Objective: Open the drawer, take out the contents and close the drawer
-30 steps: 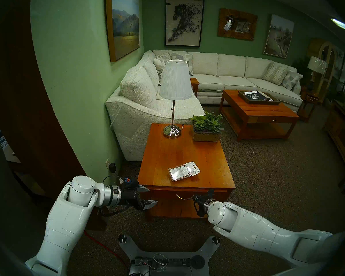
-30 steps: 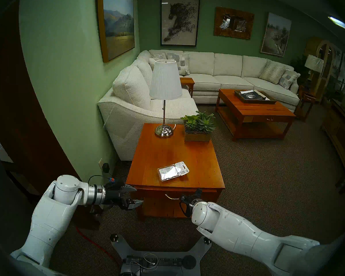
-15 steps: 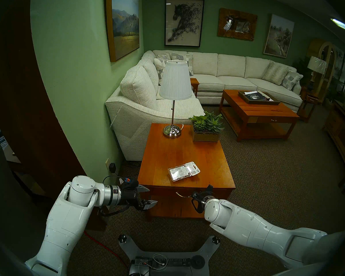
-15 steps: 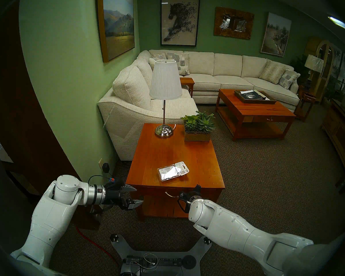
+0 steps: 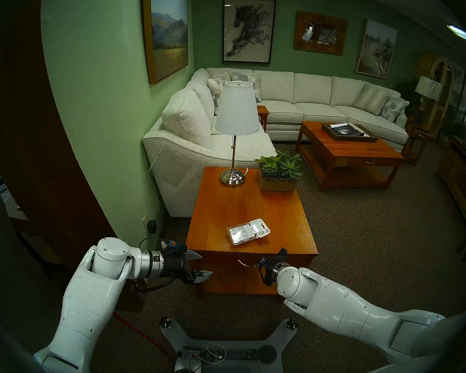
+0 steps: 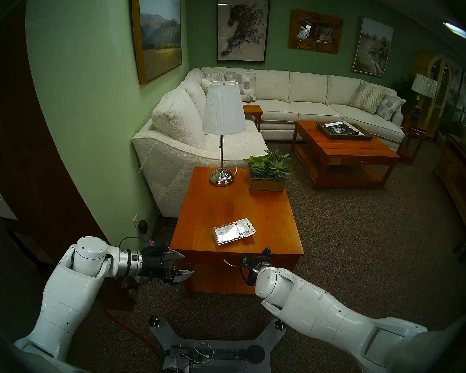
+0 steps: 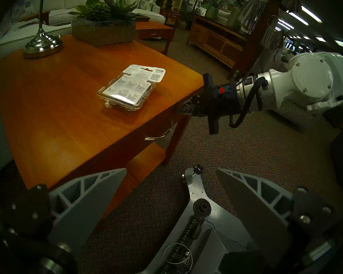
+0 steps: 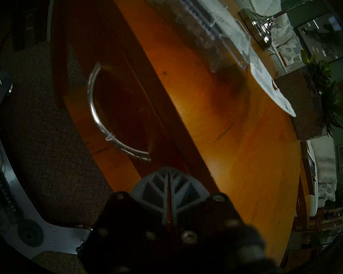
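Observation:
The drawer (image 5: 223, 260) sits pushed in under the top of the orange-brown side table (image 5: 240, 203), and its silver bail handle (image 5: 244, 263) hangs on the front. The contents, a clear blister pack (image 5: 248, 231) with a white card, lie on the tabletop near the front edge. My right gripper (image 8: 169, 168) is shut with nothing in it. Its tips touch the drawer front (image 8: 125, 101) just right of the handle (image 8: 99, 117). My left gripper (image 5: 205, 264) hovers open and empty off the table's front left corner.
A chrome lamp (image 5: 233, 176) and a succulent planter (image 5: 279, 176) stand at the back of the table. A white sofa (image 5: 189, 138) and the green wall lie to the left. Carpet spreads to the right, and my base (image 5: 226, 345) is below.
My right arm has pushed forward and the drawer, which stuck out a little, has slid in flush. The left arm and the blister pack have not moved.

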{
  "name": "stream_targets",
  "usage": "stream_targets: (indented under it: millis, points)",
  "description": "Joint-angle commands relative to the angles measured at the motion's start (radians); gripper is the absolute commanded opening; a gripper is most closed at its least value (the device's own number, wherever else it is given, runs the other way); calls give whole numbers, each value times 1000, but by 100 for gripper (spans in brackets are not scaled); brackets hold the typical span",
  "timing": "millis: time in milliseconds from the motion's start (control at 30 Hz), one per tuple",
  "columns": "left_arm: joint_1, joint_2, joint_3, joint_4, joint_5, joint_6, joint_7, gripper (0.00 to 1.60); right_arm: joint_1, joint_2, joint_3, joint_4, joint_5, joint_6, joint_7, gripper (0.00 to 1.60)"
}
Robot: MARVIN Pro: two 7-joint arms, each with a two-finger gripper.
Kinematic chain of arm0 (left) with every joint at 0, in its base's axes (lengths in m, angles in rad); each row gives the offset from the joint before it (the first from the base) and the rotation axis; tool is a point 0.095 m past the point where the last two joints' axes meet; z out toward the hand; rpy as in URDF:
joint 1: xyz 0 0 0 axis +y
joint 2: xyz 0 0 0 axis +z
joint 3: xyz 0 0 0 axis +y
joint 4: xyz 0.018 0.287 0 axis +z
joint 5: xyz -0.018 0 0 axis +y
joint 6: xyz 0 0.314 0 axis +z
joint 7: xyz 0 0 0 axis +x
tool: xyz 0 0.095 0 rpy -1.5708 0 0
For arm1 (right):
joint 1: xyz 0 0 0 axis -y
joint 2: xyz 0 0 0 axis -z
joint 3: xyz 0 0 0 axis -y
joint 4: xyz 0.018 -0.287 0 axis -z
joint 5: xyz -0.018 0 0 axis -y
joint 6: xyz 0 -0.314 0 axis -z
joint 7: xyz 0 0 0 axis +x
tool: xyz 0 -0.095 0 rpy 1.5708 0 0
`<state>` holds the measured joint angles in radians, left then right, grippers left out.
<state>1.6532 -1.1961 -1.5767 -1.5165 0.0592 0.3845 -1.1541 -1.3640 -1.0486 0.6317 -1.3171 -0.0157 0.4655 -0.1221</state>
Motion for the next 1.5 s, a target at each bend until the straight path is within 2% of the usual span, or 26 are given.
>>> stream_targets:
  millis: [0,67,100,267,300,400,667,700,733,767,933,1033,1067,1133,1467]
  points:
    - [-21,0,-6,-19,-5,-3,-2,160,-48,44,25,-92,33,-24,-4,0]
    - [-21,0,-6,-18,-5,-3,-2,160,-78,74,30,-150,50,-21,-4,0]
    - [-21,0,-6,-18,-4,-3,-1,160,-81,70,30,-133,56,-28,-4,0]
    - [-20,0,-5,-16,-3,-4,-1,160,-134,120,41,-216,85,-41,-16,0]
    - [-20,-1,-5,-15,-3,-4,-1,160,-134,118,41,-205,85,-48,-18,0]
    - [-19,-1,-5,-14,-2,-5,0,160,-157,142,50,-263,99,-68,-24,0]
    - [-18,-2,-5,-9,0,-6,0,160,-199,190,80,-349,133,-144,-40,0]
    - [-18,-2,-5,-9,1,-6,0,160,-203,196,83,-353,136,-152,-42,8]
    - [-18,-2,-5,-8,1,-7,0,160,-211,205,87,-370,141,-164,-45,54]
    - [-18,-2,-5,-8,1,-7,0,160,-220,216,91,-389,145,-174,-48,160]
    - [-18,-3,-4,-5,3,-8,0,160,-249,253,114,-436,162,-221,-67,160]
    - [-19,-3,-5,-4,4,-9,0,160,-279,286,131,-499,177,-252,-83,160]
    - [-19,-3,-5,-3,4,-9,0,160,-282,289,135,-483,181,-261,-87,160]
    - [-19,-3,-5,-3,5,-10,0,160,-299,307,145,-513,189,-275,-96,160]
    - [-20,-5,-5,0,7,-12,0,160,-418,416,196,-630,250,-365,-160,160]
